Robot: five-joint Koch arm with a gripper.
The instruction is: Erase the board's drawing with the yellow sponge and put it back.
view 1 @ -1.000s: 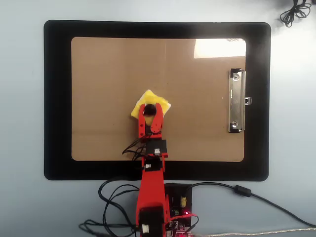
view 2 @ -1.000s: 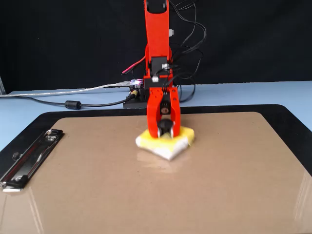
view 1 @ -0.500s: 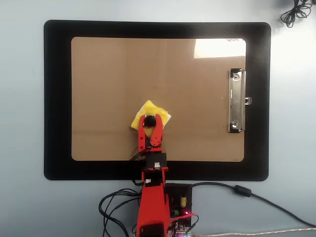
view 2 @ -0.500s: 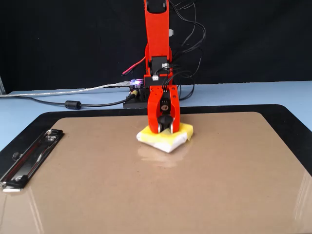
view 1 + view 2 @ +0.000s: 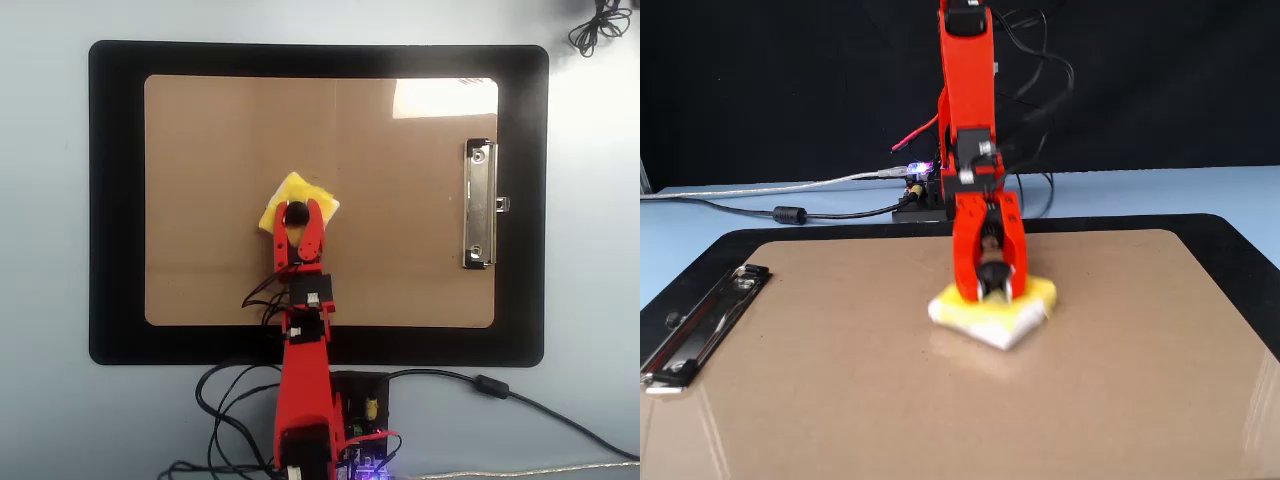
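The red gripper [image 5: 297,214] [image 5: 994,290] is clamped down on the round black knob of the yellow sponge [image 5: 283,193] [image 5: 992,316], jaws drawn in close around it, and the sponge sits flat beneath them, pressed on the board [image 5: 200,150] [image 5: 840,380]. In the fixed view the sponge and jaws look a little smeared, which suggests the arm is moving as it wipes.

Around the gripper the brown surface is bare on every side. I can't find any trace of the drawing in either view; if a line is left, it would be hidden under the sponge itself. Well off to the gripper's right in the overhead view is the silver clip [image 5: 479,204], and beyond the board's edges the black mat [image 5: 115,200] frames everything.

So this looks like the wiping step, near its end. Next it calls for perhaps one more pass to be sure, then lifting the sponge clear, carrying it off the board to its resting spot and letting go of the knob.
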